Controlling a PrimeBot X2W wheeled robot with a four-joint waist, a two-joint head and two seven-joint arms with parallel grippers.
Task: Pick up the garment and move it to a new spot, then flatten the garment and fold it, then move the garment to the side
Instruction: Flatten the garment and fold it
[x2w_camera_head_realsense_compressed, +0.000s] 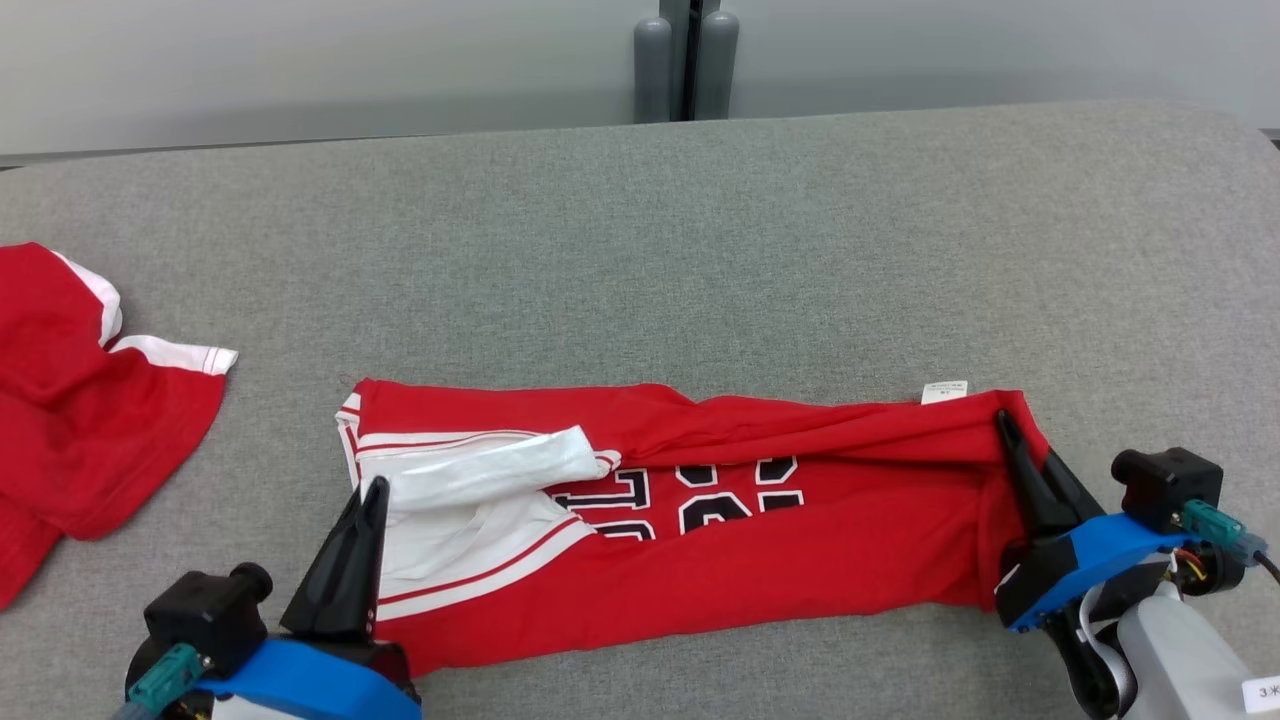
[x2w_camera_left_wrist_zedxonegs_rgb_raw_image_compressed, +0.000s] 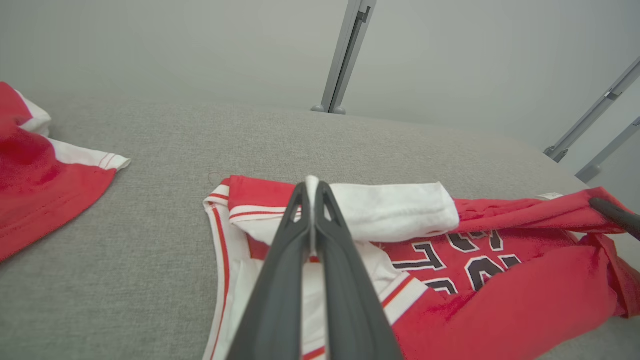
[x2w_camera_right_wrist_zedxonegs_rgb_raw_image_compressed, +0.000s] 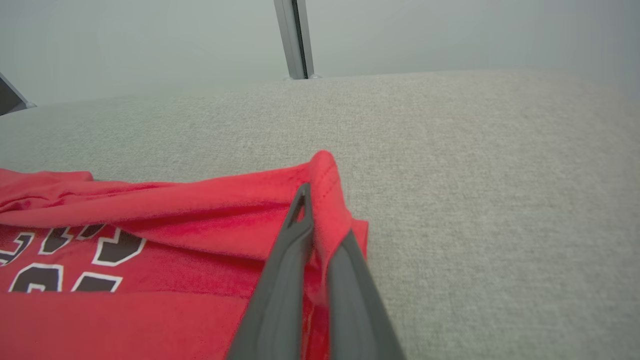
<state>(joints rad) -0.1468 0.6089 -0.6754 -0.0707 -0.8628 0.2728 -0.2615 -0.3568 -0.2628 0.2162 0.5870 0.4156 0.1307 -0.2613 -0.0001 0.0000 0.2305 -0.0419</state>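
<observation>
Red-and-white jersey garment (x2w_camera_head_realsense_compressed: 720, 560) with black lettering lies folded lengthwise on your grey fabric-covered table (x2w_camera_head_realsense_compressed: 700, 230), on the side nearest you. Your left gripper (x2w_camera_head_realsense_compressed: 375, 488) is pinched tight on its white-trimmed end, and your right gripper (x2w_camera_head_realsense_compressed: 1002, 420) is clamped on the red hem opposite. A crumpled red-and-white cloth (x2w_camera_head_realsense_compressed: 80, 430) lies well apart, far left.

The right gripper (x2w_camera_right_wrist_zedxonegs_rgb_raw_image_compressed: 317, 220) clamps its jaws on a corner of the red garment (x2w_camera_right_wrist_zedxonegs_rgb_raw_image_compressed: 150, 320). Grey surface (x2w_camera_right_wrist_zedxonegs_rgb_raw_image_compressed: 475, 200) lies beyond.
</observation>
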